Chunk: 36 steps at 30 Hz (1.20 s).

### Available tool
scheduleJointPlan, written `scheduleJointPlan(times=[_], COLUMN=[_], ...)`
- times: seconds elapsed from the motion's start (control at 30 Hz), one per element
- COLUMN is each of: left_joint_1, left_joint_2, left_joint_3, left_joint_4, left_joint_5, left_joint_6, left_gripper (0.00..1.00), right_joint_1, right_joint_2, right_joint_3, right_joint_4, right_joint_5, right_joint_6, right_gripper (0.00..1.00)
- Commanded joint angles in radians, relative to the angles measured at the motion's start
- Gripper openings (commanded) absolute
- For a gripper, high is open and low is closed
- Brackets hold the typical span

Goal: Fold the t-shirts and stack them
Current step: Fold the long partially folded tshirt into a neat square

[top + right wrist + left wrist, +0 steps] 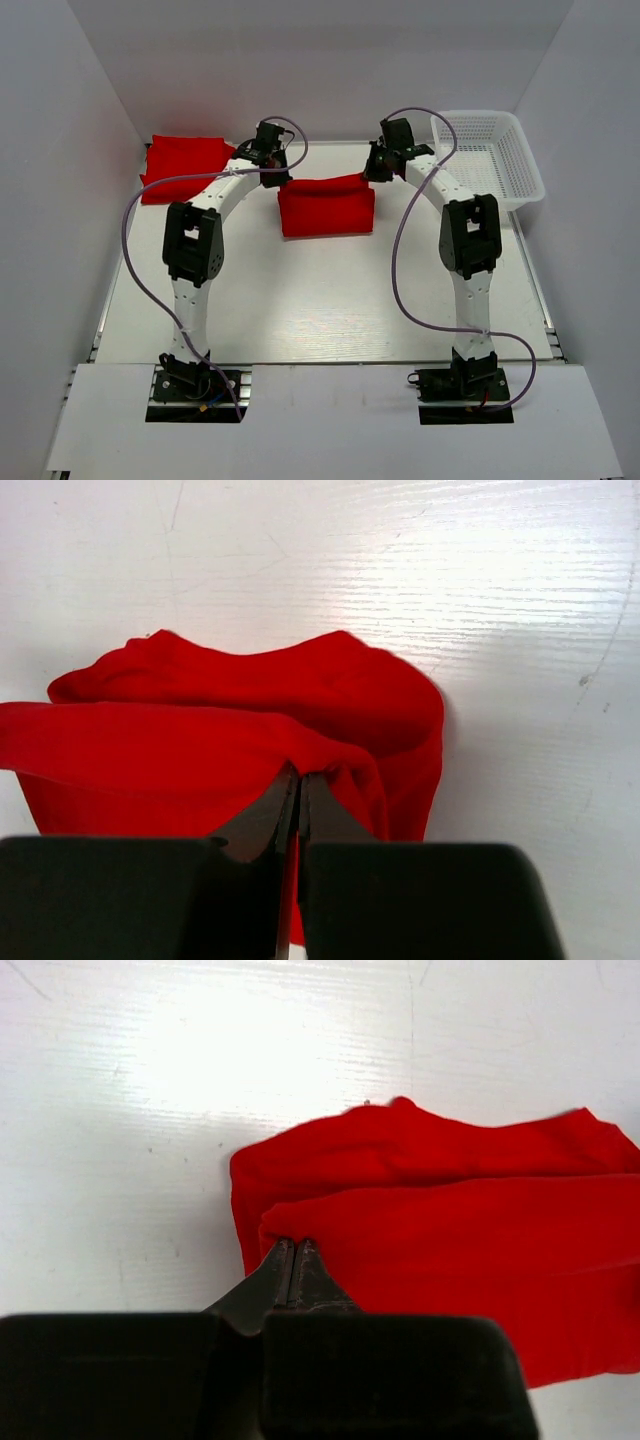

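A folded red t-shirt [326, 210] lies at the middle of the table, its far edge lifted between the two arms. My left gripper [278, 178] is shut on that edge at the shirt's left corner; the left wrist view shows the closed tips [294, 1245] pinching a fold of the red t-shirt [450, 1250]. My right gripper [372, 174] is shut on the right corner, and in the right wrist view its tips [299, 775] bite a bunched fold of the red t-shirt [180, 750]. Another red t-shirt [180, 165] lies folded at the far left.
A white mesh basket [520, 170] stands at the far right of the table. White walls close in the left, right and back sides. Purple cables loop from both arms above the tabletop [320, 300].
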<state>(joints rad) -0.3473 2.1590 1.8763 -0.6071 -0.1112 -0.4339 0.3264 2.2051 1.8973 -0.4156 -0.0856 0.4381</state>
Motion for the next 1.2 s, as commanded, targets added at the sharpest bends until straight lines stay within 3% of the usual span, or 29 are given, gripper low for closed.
scheduleJointPlan(times=[0.0, 0.23, 0.27, 0.33, 0.37, 0.4, 0.43, 0.47, 0.67, 0.93, 1.17], left_joint_1=[0.022, 0.031, 0.031, 0.031, 0.042, 0.042, 0.042, 0.051, 0.051, 0.051, 0.039], left_joint_2=[0.022, 0.079, 0.088, 0.088, 0.088, 0.088, 0.088, 0.076, -0.051, -0.108, -0.117], left_joint_3=[0.037, 0.087, 0.099, 0.113, 0.13, 0.139, 0.148, 0.149, 0.061, -0.094, -0.187], left_joint_4=[0.049, 0.059, 0.059, 0.05, 0.041, 0.041, 0.027, 0.027, 0.052, 0.061, 0.095], left_joint_5=[0.011, 0.05, 0.05, 0.05, 0.05, 0.05, 0.041, 0.041, 0.07, 0.179, 0.199], left_joint_6=[0.006, 0.006, 0.015, 0.015, 0.015, 0.015, 0.015, 0.015, 0.043, 0.142, 0.121], left_gripper=[0.0, 0.0, 0.12, 0.3, 0.72, 0.96, 1.0, 1.0, 1.0, 1.0, 1.0], right_joint_1=[-0.02, -0.029, -0.027, -0.032, -0.03, -0.029, -0.032, -0.032, -0.027, -0.027, -0.026], right_joint_2=[0.034, 0.048, 0.048, 0.051, 0.053, 0.053, 0.051, 0.048, -0.045, -0.274, -0.464], right_joint_3=[0.06, 0.065, 0.066, 0.069, 0.081, 0.091, 0.098, 0.118, 0.046, -0.248, -0.49], right_joint_4=[0.044, 0.055, 0.058, 0.064, 0.072, 0.074, 0.075, 0.069, 0.092, 0.098, 0.106], right_joint_5=[-0.04, -0.01, -0.011, -0.019, -0.023, -0.043, -0.054, -0.09, -0.094, -0.033, -0.014], right_joint_6=[0.01, 0.044, 0.045, 0.042, 0.033, 0.025, 0.007, -0.001, -0.054, -0.096, -0.116], right_gripper=[0.0, 0.0, 0.0, 0.17, 0.35, 0.46, 0.57, 0.9, 0.9, 0.9, 0.9])
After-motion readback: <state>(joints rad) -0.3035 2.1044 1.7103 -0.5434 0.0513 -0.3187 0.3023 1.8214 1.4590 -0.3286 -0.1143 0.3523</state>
